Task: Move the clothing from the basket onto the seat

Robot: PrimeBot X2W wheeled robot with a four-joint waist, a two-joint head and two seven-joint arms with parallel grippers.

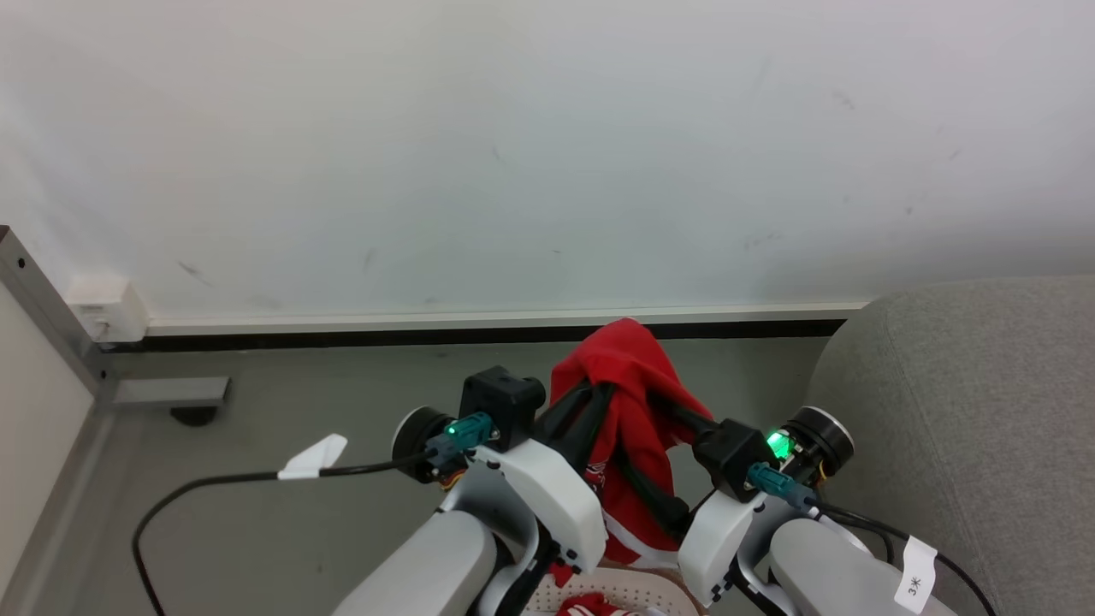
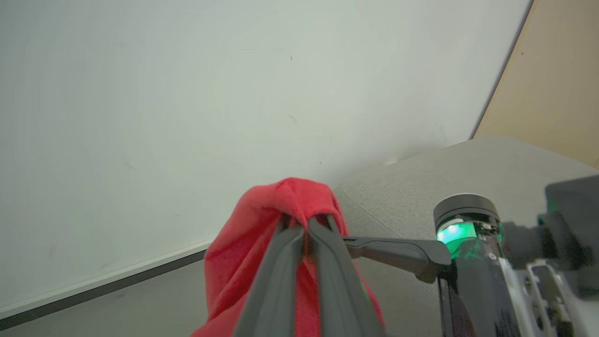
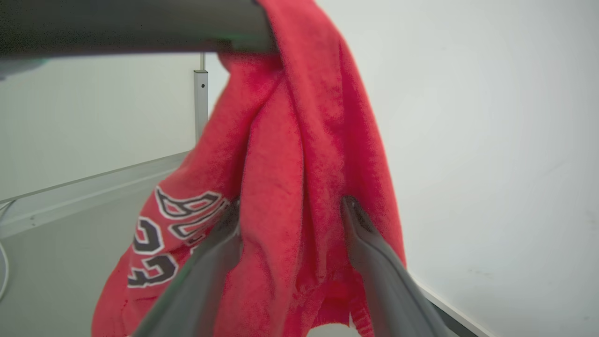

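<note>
Roughly halfway on piece one: red clothing (image 1: 629,385) hung mid-frame above the basket (image 1: 637,589), not yet on the seat (image 1: 967,411) at right. Fingers of the left gripper (image 2: 305,224) were pressed together, pinching its top fold. Fingers of the right gripper (image 3: 290,206) were spread, straddling the cloth. More red lay in the basket, which was mostly cut off at the bottom edge, so the count was unclear.

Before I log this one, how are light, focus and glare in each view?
Head view: even, soft light, sharp, no glare beyond the green lamp. Left wrist view: the left end effector close and blurred, the garment fairly sharp. Right wrist view: a dark defocused bar across the top, the garment's fabric grainy, its print readable.
</note>
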